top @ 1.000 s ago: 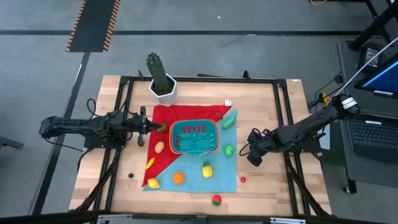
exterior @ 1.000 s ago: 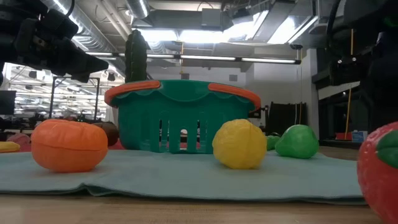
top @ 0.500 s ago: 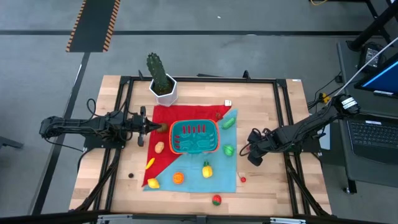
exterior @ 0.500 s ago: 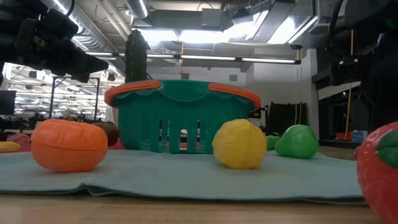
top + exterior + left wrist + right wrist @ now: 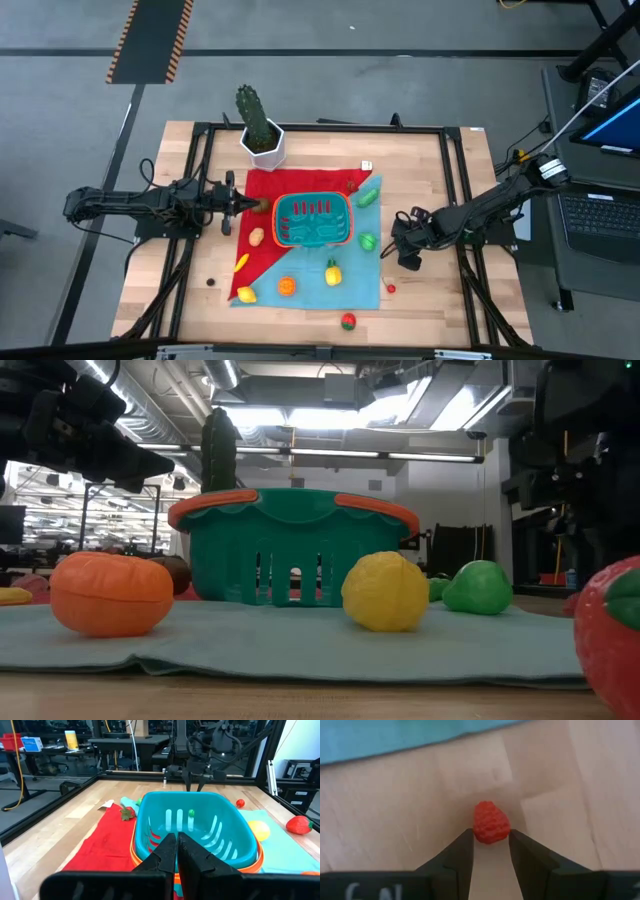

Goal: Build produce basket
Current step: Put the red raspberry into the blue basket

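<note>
The teal basket [image 5: 313, 220] with an orange-red rim stands on a red and blue cloth [image 5: 345, 285]. Produce lies around it: green pieces [image 5: 367, 241], a yellow one [image 5: 332, 272], an orange one [image 5: 287, 285], a strawberry [image 5: 348, 321]. A small red raspberry [image 5: 491, 822] [image 5: 390, 288] lies on the bare wood right of the cloth. My right gripper [image 5: 491, 837] points steeply down just above it, partly open, with the berry showing past its fingertips. My left gripper [image 5: 176, 842] is shut and held level at the basket's left side [image 5: 243, 205].
A white hexagonal pot with a cactus [image 5: 262, 140] stands at the table's far left. A brown piece [image 5: 262, 206] lies between my left gripper and the basket. A black frame [image 5: 455, 200] runs around the table. Bare wood lies right of the cloth.
My right gripper has sunk a little and shifted toward the cloth's right edge and the raspberry, rolling about its own axis. Its finger gap looks unchanged. The produce and the basket have stayed where they were.
</note>
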